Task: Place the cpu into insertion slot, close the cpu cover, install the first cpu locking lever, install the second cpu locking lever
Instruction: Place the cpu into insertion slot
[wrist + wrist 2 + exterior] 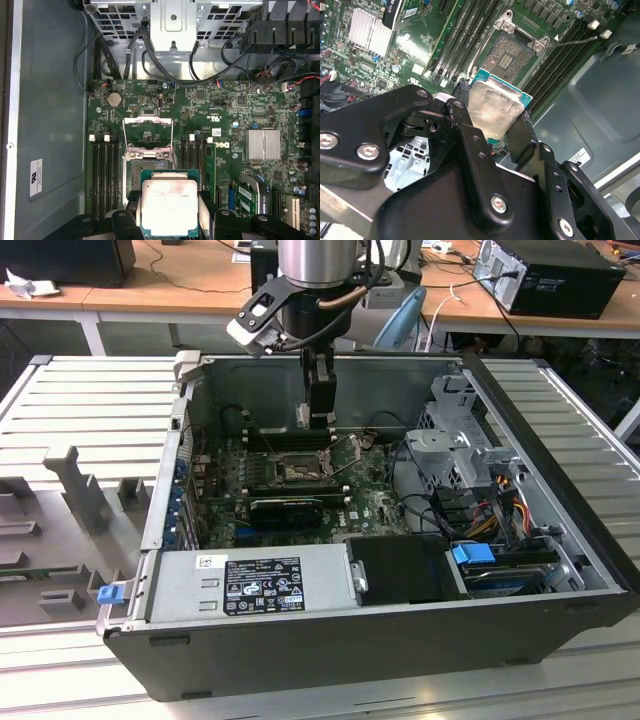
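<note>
The gripper [170,212] is clamped on the cpu [169,202], one black finger [461,116] on each of two opposite edges, pale face toward both wrist cameras. The cpu hangs over the board, partly covering the slot [133,172] in the first wrist view and just short of it in the second wrist view; it is not seated. The slot [507,57] lies bare, its grey-gold centre showing. Beyond it the cover [148,120] stands swung up on its hinge, window open. Memory sockets [102,170] flank the slot. In the exterior view the gripper [320,408] reaches down into the open case [400,640], which lies on a ribbed grey worktop [80,400].
</note>
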